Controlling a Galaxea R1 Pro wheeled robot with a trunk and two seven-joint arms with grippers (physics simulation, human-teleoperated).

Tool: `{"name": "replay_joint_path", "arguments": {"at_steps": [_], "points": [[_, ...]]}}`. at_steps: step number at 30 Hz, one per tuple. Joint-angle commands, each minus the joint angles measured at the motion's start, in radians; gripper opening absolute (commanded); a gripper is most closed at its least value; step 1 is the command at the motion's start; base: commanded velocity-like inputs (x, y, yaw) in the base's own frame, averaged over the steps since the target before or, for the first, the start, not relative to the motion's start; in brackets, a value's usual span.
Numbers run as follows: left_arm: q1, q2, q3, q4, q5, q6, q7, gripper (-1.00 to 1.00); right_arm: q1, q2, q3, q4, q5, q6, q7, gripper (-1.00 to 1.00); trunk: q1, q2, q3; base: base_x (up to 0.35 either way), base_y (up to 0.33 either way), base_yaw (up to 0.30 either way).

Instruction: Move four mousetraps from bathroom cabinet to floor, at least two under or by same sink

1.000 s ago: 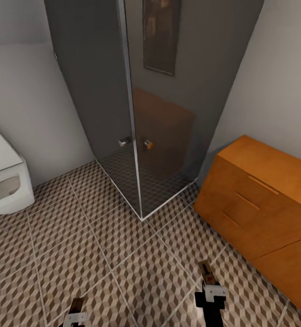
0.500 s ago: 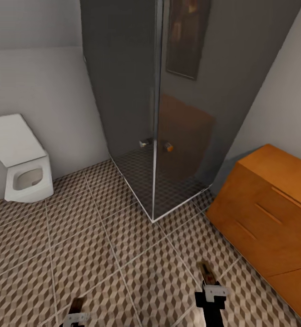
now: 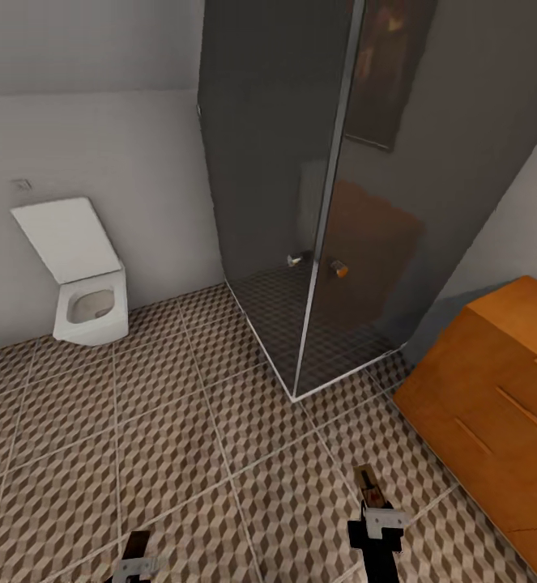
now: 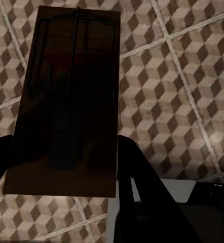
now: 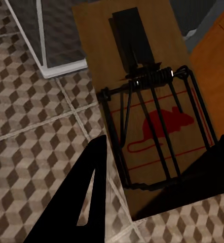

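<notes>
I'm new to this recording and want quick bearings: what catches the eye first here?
A tall dark glass shower stall rises mid-room on the cube-patterned bathroom floor. A white toilet sits against the left wall, and the orange-brown cabinet stands at the right. Low in the head view, the left gripper and right gripper each hold a mousetrap.

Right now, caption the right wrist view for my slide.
Right gripper holds a mousetrap above the cube-patterned bathroom floor.
</notes>
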Motion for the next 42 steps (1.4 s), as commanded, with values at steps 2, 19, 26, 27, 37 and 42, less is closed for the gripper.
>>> {"name": "replay_joint_path", "arguments": {"at_steps": [2, 19, 26, 27, 37, 42], "points": [[-0.001, 0.000, 0.007, 0.001, -0.003, -0.003, 0.002, -1.00, -0.001, 0.000, 0.001, 0.001, 0.008, 0.000, -0.009, -1.00, 0.001, -0.002, 0.000, 0.000, 0.089, 0.249], [-0.001, 0.000, 0.007, 0.001, -0.003, -0.003, 0.002, -1.00, -0.001, 0.000, 0.001, 0.001, 0.008, 0.000, -0.009, -1.00, 0.001, -0.002, 0.017, 0.000, 0.037, 0.249], [-0.001, 0.000, 0.007, 0.001, -0.003, -0.003, 0.002, -1.00, -0.001, 0.000, 0.001, 0.001, 0.008, 0.000, -0.009, -1.00, 0.001, -0.002, 0.024, 0.000, 0.000, 0.249], [-0.001, 0.000, 0.007, 0.001, -0.003, -0.003, 0.002, -1.00, -0.001, 0.000, 0.001, 0.001, 0.008, 0.000, -0.009, -1.00, 0.001, -0.002, 0.025, 0.000, 0.000, 0.249], [-0.001, 0.000, 0.007, 0.001, -0.003, -0.003, 0.002, -1.00, -0.001, 0.000, 0.001, 0.001, 0.008, -0.001, -0.009, -1.00, 0.001, -0.002, 0.035, 0.000, 0.000, 0.249], [-0.001, 0.000, 0.007, 0.001, -0.003, -0.003, 0.002, -1.00, -0.001, 0.000, 0.001, 0.001, 0.008, -0.001, -0.009, -1.00, 0.001, -0.002, 0.040, 0.000, 0.040, 0.249]]}}
